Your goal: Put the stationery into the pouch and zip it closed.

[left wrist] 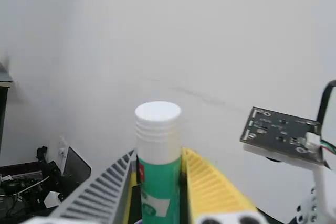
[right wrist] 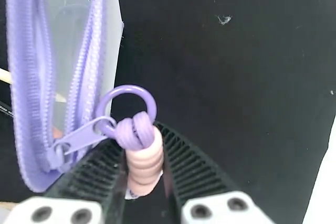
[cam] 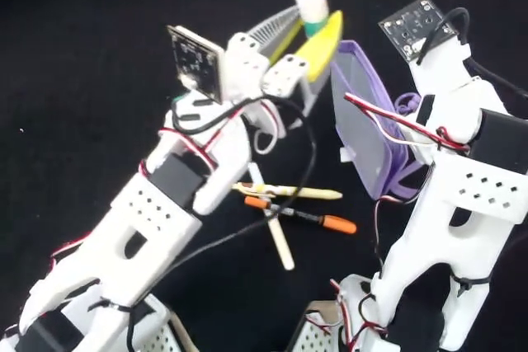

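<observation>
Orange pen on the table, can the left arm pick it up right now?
Probably not yet: its jaws are shut on the glue stick, held up near the pouch. The orange pen itself lies uncovered on the table.

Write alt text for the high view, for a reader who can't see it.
The left gripper holds a green glue stick with a white cap raised near the top of a clear purple pouch, which the right arm holds upright. Between the arms, a cream pen, an orange-tipped pen and a pale stick lie crossed on the black table.
</observation>
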Robot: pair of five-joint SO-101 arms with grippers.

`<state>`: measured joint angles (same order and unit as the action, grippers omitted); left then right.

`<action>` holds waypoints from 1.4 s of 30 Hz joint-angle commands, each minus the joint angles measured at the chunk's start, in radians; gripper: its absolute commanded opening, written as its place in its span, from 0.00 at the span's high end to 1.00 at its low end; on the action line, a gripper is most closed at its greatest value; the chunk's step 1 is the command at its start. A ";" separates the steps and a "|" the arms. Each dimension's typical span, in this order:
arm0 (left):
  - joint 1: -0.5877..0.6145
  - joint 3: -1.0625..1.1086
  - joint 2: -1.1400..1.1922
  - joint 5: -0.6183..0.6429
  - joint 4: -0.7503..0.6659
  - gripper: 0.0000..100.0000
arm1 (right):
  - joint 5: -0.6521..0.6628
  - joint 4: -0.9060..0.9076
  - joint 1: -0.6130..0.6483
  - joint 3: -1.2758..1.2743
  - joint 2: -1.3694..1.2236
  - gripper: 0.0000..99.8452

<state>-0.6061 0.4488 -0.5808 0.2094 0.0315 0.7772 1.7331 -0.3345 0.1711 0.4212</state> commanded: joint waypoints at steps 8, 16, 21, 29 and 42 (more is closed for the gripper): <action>-0.054 0.148 0.110 0.008 -0.373 0.97 | 0.000 -0.009 0.005 0.015 0.030 0.99; -0.054 0.263 0.143 0.008 -0.491 0.97 | 0.000 -0.011 0.011 0.015 0.024 0.99; -0.054 0.262 0.189 0.008 -0.543 0.97 | 0.000 -0.040 0.011 0.005 0.024 0.99; -0.076 0.177 0.238 0.009 -0.594 0.97 | 0.000 -0.031 0.011 0.005 0.024 0.99; -0.097 0.171 0.226 0.008 -0.598 0.97 | 0.000 0.005 0.011 0.005 0.024 0.99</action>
<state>-0.6705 0.6728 -0.3414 0.2079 -0.5593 0.7772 1.7238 -0.3391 0.1711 0.4212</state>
